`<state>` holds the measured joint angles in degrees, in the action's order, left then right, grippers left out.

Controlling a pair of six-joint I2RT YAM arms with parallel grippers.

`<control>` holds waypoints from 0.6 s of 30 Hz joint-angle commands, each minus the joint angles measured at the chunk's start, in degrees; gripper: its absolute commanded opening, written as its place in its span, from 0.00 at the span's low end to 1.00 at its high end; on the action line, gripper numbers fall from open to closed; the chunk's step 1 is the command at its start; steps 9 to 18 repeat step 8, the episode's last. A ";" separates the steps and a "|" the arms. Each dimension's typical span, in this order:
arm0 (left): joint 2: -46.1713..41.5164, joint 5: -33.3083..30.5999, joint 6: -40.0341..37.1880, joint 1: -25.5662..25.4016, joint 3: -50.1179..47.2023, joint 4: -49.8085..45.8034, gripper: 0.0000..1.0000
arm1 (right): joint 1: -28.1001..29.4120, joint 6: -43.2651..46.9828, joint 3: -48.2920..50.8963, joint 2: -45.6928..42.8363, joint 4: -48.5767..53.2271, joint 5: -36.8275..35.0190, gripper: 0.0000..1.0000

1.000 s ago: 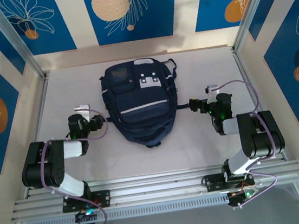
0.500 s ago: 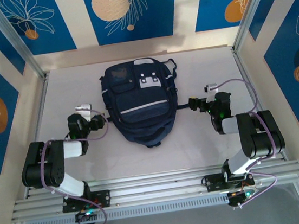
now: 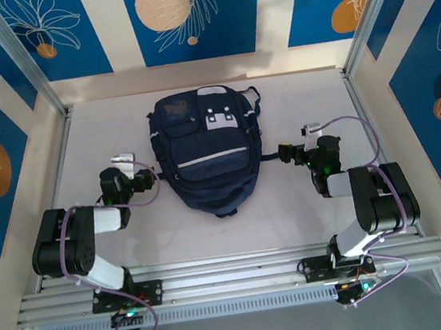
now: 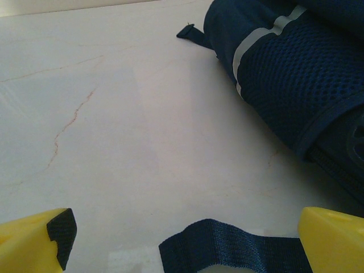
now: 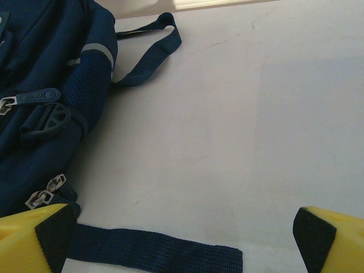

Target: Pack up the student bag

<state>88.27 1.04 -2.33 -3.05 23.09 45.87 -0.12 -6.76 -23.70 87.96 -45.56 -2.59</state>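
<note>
The student bag [image 3: 206,146] lies on the table [image 3: 103,123] at my twelve o'clock — left claw [image 3: 146,178] at its nine, right claw [image 3: 283,155] at its three.

Left arm [image 3: 77,239] and right arm [image 3: 373,198]: black rounded joint housings, white link sections, purple cables [image 3: 350,120] looped outside. Left gripper [image 4: 182,227] and right gripper [image 5: 182,230]: yellow fingers [image 4: 31,242] with black pads [image 4: 61,232] (green lights [image 3: 367,285] glow at the near bases).

1 student bag [image 3: 205,152], 2 hands [image 3: 149,177] [image 3: 282,155].
</note>
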 commanded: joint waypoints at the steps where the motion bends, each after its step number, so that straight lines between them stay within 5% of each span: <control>1: -0.20 0.19 -0.32 0.33 0.02 1.68 1.00 | -0.07 1.40 -0.29 -0.69 -0.49 -0.75 0.99; 18: -0.29 0.10 -0.31 0.32 0.04 1.58 1.00 | -0.13 1.45 -0.24 -0.74 -0.46 -0.76 0.99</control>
